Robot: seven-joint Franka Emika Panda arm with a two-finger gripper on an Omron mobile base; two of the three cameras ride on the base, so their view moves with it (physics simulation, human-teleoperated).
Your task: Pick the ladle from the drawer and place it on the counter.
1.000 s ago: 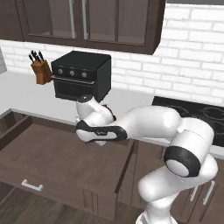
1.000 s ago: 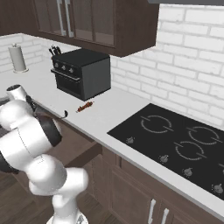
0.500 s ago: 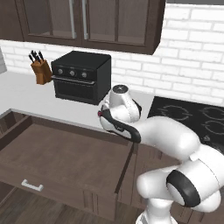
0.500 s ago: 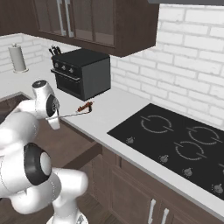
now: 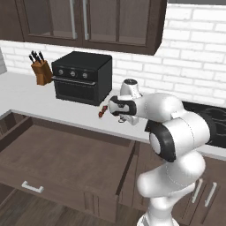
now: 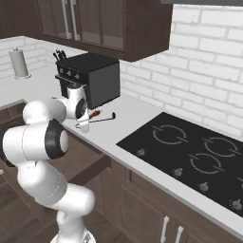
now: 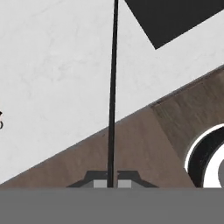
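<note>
The gripper [image 7: 109,183] is clenched on the ladle [image 6: 102,117], holding its slim handle out over the counter [image 6: 137,118] near the toaster oven [image 6: 90,78]. The drawer [image 5: 62,163] stands open below. The lifting looks done; setting the ladle down and letting go remains.

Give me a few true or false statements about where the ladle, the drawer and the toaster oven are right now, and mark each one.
1. The ladle is held between the jaws of the gripper. True.
2. The drawer is pushed shut. False: it stands pulled out, open.
3. The toaster oven sits on the counter. True.
4. The ladle lies flat in the drawer. False: its handle reaches out over the counter, in the grip.
5. The knife block is on the stovetop. False: it stands on the counter beside the toaster oven.
</note>
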